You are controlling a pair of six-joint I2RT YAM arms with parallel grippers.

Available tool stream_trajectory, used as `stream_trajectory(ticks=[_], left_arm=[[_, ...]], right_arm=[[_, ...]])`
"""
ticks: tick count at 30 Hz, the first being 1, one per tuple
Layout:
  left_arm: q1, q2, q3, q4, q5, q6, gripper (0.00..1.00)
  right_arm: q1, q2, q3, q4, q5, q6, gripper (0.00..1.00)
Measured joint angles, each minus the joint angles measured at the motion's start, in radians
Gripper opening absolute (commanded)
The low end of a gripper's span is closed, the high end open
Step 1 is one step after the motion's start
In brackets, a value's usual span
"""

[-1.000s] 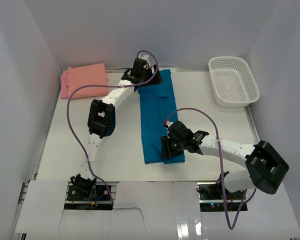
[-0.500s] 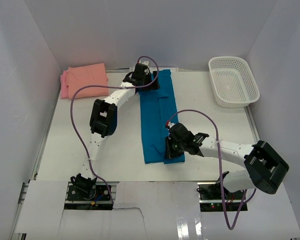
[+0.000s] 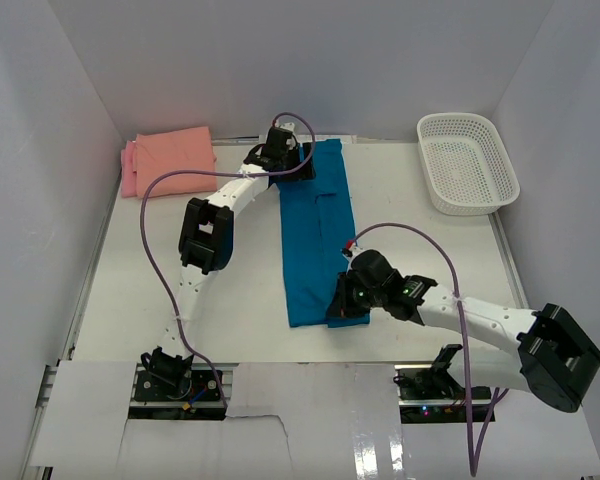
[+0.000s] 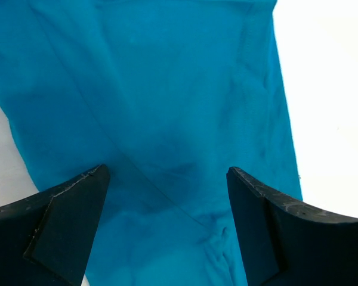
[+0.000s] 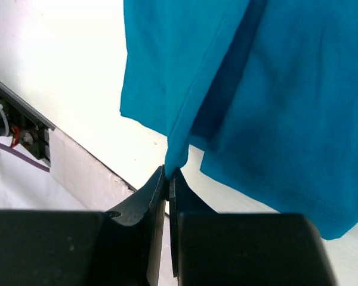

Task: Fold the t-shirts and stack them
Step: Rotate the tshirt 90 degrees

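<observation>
A: Where does the top view sit?

B: High, above and behind the arm bases [image 3: 170, 378], looking down and forward. The bases lie at 6 o'clock and the back wall at 12. It stands far enough off to take in the whole table [image 3: 230, 290].

A: And the wrist views?

B: Both are very near. The left one looks down between the left jaws onto the teal t-shirt [image 3: 310, 240], at its end toward 12 o'clock. The right one looks along the right jaws at the shirt's near hem and the table's 6 o'clock edge.

A: What overlaps?

B: That shirt. The top view shows nearly all of it, each wrist view one end.
</observation>
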Motion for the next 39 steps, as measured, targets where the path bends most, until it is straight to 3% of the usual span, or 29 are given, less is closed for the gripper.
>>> stream_trajectory(ticks=[11,14,16,18,21,22,25,33,39], left_arm=[[0.011,0.033,0.016,-0.003,-0.003,0.010,0.92],[0.012,0.033,0.019,-0.008,-0.003,0.011,0.92],[0.013,0.033,0.020,-0.008,-0.003,0.011,0.92],[0.013,0.034,0.023,-0.010,-0.003,0.011,0.92],[0.013,0.034,0.031,-0.013,-0.003,0.012,0.92],[0.013,0.034,0.032,-0.015,-0.003,0.012,0.92],[0.014,0.034,0.040,-0.019,-0.003,0.014,0.92],[0.018,0.032,0.097,-0.068,-0.011,0.015,0.93],[0.018,-0.050,0.148,-0.191,-0.109,0.005,0.94]], right_arm=[[-0.002,0.026,-0.169,0.151,-0.109,0.227,0.08],[-0.003,0.035,-0.185,0.172,-0.129,0.275,0.20],[-0.002,0.034,-0.186,0.179,-0.135,0.286,0.20],[-0.002,0.028,-0.186,0.177,-0.134,0.293,0.11],[-0.002,-0.013,-0.182,0.130,-0.104,0.294,0.16],[-0.002,-0.028,-0.179,0.110,-0.093,0.294,0.27],[-0.002,-0.054,-0.151,0.047,-0.058,0.283,0.44],[0.000,-0.054,0.000,-0.142,0.019,0.201,0.46],[0.013,-0.048,0.118,-0.282,0.101,0.129,0.46]])
